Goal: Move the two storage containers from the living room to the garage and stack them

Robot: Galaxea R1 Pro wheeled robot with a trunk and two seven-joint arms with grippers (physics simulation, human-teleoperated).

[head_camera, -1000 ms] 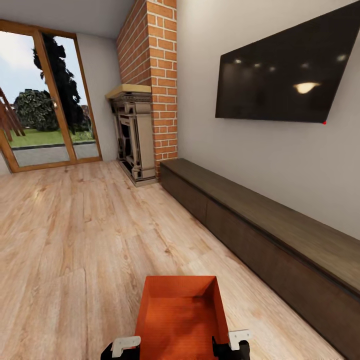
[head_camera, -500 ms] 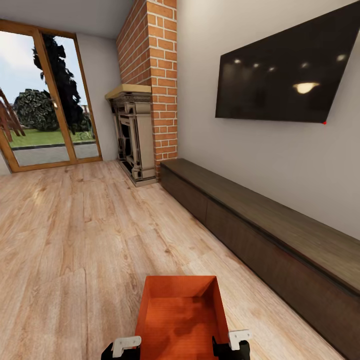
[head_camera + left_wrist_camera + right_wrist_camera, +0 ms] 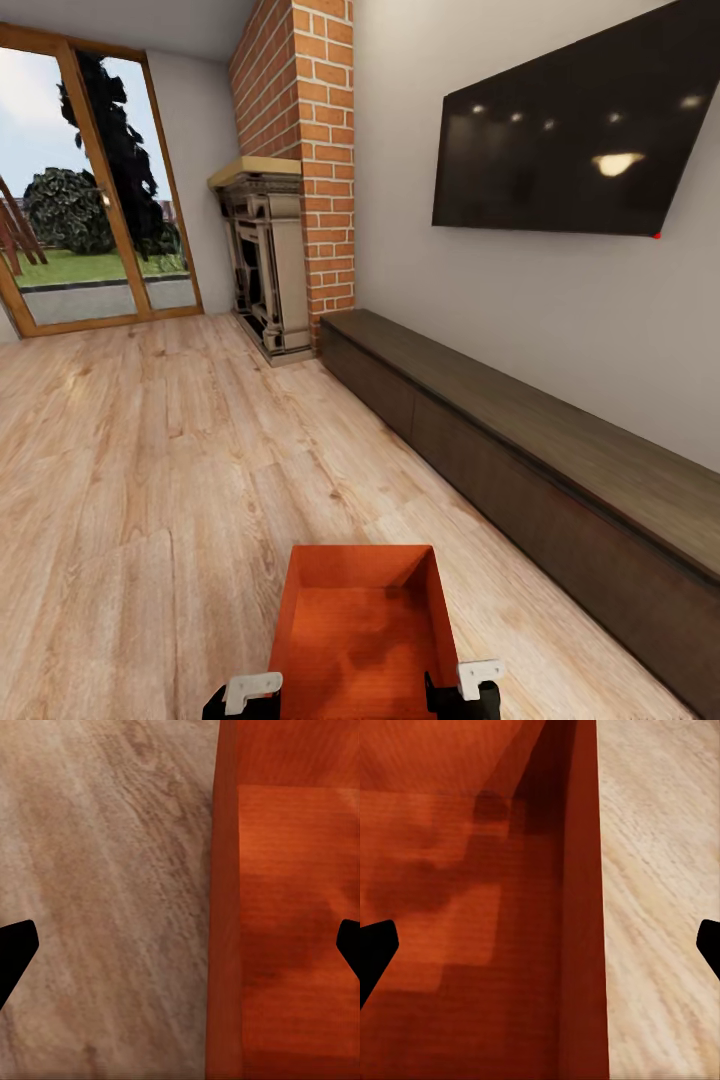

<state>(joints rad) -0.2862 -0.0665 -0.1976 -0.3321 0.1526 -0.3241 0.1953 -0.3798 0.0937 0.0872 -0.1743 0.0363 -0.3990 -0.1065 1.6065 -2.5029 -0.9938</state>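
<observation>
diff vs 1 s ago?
The whole head view shifted a little, so the camera moved, not the room. The orange box sits the same between the left gripper and right gripper, one wall between each pair of jaws. Nothing was grasped or released.

The room is bright. Daylight comes from the glass doors [image 3: 90, 190] at ten o'clock. Lamp spots shine on the TV [image 3: 575, 135].

brick fireplace [image 3: 290, 170], wall TV [image 3: 570, 130], low cabinet [image 3: 520, 440]
</observation>
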